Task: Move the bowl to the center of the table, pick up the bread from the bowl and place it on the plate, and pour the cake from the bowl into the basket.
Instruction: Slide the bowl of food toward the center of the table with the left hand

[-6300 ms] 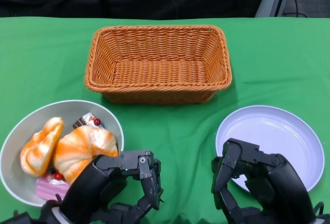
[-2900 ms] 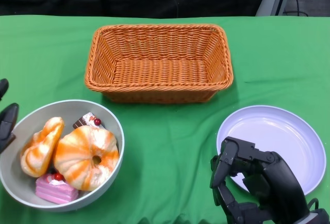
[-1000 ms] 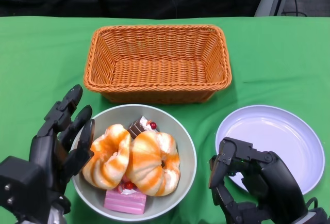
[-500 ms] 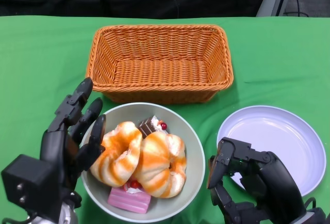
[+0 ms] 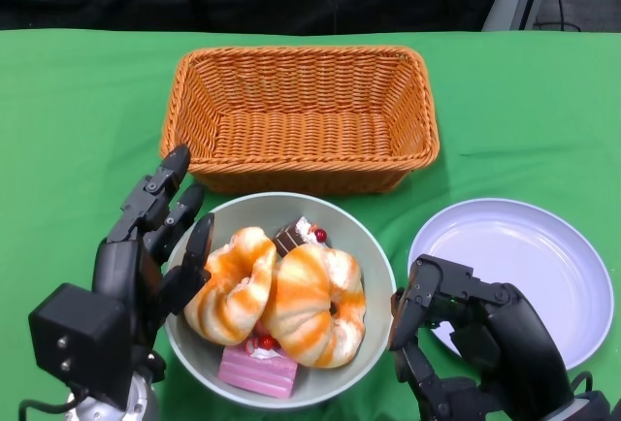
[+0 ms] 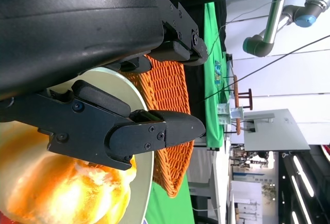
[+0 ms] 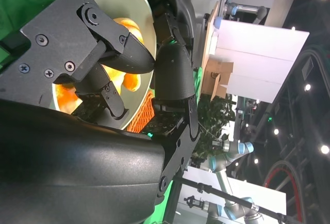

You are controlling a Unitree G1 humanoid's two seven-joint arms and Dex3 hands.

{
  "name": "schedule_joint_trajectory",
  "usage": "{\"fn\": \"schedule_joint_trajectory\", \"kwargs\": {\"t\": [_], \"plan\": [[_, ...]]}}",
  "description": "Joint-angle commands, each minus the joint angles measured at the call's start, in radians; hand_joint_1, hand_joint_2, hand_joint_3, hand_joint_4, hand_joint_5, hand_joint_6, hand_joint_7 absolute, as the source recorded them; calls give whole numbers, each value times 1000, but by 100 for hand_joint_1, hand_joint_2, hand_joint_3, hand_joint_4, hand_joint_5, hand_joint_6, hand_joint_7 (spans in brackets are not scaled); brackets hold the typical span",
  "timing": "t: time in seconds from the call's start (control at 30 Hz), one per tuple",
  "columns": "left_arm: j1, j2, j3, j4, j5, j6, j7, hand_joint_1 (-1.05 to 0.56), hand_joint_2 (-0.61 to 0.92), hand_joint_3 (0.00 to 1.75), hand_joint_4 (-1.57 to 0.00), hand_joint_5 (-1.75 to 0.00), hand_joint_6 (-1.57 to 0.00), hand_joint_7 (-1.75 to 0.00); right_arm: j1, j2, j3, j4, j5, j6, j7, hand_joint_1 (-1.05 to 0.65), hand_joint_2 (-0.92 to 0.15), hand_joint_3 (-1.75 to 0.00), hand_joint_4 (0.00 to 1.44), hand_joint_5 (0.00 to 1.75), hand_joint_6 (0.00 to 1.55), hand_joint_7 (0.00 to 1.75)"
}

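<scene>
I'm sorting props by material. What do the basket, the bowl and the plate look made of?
Basket: woven wicker or rattan, orange-brown, matte; the weave shows all over its walls and floor.
Bowl: smooth grey, slightly glossy, possibly plastic or ceramic; the look cannot settle which.
Plate: smooth pale lavender with a faint sheen, likely plastic or ceramic.

The bowl [image 5: 374,266] is grey, the bread [image 5: 277,295] orange and white, the cake [image 5: 257,371] pink, the basket [image 5: 301,115] woven brown, the plate [image 5: 514,256] pale lavender, the cloth [image 5: 87,111] green.

Woven wicker basket [image 5: 301,115], glossy plate [image 5: 514,271], cloth table [image 5: 78,111]
</scene>
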Motion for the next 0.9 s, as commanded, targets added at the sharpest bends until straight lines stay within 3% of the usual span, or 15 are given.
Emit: {"fn": "schedule_joint_trajectory", "kwargs": {"t": [0.03,0.47,0.73,0.9], "plan": [[-23,6,-2,38,-5,-34,-15,-58,92,59,-43,-1,-38,-1,-2,-2,-2,2,-2,-2,-8,-20,-36,-138,88,175,70,163],[-59,30,18,85,-34,-81,-54,-55,92,50,-49,-3,-45,-3,-3,-2,-4,3,5,3,-8,-20,-36,-137,88,175,69,164],[-94,76,59,112,24,-196,15,-56,92,18,-84,-14,-81,-9,-4,-5,-9,7,13,2,-5,-19,-36,-138,88,175,69,163],[-103,99,67,98,11,-191,4,-46,92,13,-97,-18,-94,-9,-7,-11,-11,9,10,-3,-2,-19,-37,-137,87,175,68,163]]}}
